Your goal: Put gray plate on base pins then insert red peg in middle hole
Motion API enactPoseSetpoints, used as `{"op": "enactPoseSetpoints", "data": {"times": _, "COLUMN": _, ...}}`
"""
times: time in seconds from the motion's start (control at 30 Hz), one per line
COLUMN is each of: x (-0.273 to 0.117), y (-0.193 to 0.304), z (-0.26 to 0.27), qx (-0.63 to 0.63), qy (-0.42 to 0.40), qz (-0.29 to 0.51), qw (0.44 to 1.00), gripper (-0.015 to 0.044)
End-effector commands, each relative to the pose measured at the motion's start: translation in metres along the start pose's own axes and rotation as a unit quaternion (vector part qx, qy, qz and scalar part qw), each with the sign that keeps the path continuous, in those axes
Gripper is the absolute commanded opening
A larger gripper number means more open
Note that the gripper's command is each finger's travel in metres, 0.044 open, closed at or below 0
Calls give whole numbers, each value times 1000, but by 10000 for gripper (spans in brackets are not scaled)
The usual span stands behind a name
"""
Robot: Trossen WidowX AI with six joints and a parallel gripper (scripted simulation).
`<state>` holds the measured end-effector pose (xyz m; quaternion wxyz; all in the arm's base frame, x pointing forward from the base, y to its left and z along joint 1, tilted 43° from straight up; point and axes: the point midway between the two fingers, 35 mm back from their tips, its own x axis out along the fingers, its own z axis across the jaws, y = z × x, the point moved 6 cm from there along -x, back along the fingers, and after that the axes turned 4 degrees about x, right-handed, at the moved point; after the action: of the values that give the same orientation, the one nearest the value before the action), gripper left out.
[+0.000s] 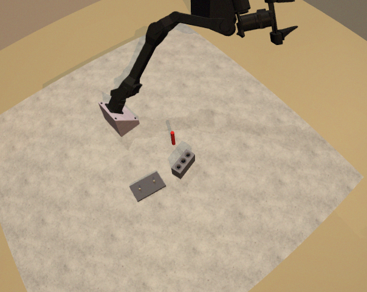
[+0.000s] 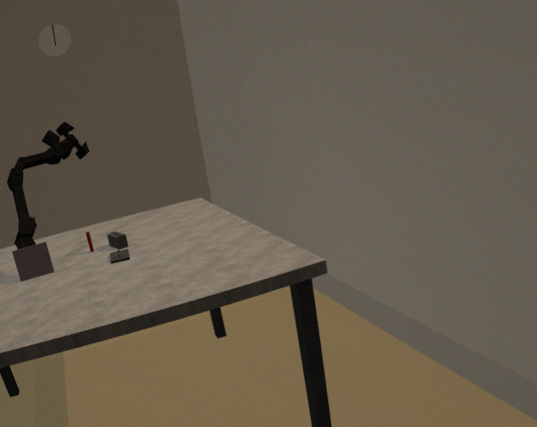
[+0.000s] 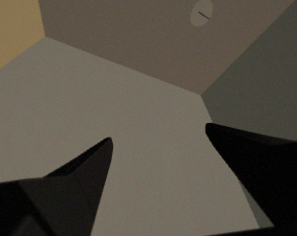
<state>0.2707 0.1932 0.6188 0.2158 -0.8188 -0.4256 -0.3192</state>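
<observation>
Sitting on the bench [image 1: 83, 204], the gray plate [image 1: 183, 163] is lying beside the base [image 1: 147, 185], apart from it and not on the pins. Top view is showing it as a thick rectangular block with three round holes in a row along its upper face. The base is showing as a thin flat gray rectangle with two small pale pins standing up from it. The red peg [image 1: 172, 137], a slim cylinder, is standing upright just behind the plate, not touching it.

Exterior view is giving the side profile: red peg [image 2: 90, 241] upright, gray plate [image 2: 116, 239] reading as a boxy block, and appearing to sit above the base [image 2: 119, 258] with a thin pin between them. Top view is showing them side by side, so I cannot tell which is right. Holes are not readable in the exterior view.

Claw [image 1: 279, 19] is hanging high, well away from all three parts, spread wide and gripping nothing. Wrist view is showing only the two dark pointed fingers against walls and a round wall clock [image 3: 202, 13]; none of the parts are appearing there. Exterior view is showing the claw [image 2: 66, 138] raised, tilting upward.

Bench top is looking mottled, stone-like, matte. Arm's mount [image 1: 119, 120] is a pale wedge-shaped block.
</observation>
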Motion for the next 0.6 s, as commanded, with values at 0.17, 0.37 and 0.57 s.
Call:
{"op": "enactPoseSetpoints", "data": {"times": 0.17, "x": -20, "y": 75, "z": 87, "qx": 194, "qy": -173, "qz": 119, "qw": 958, "gripper": 440}}
{"op": "enactPoseSetpoints", "data": {"times": 0.37, "x": -51, "y": 122, "z": 136, "qx": 327, "qy": -250, "qz": 231, "qw": 882, "gripper": 440}}
{"op": "enactPoseSetpoints", "data": {"times": 0.57, "x": -98, "y": 167, "z": 181, "qx": 460, "qy": -290, "qz": 370, "qw": 753, "gripper": 440}}
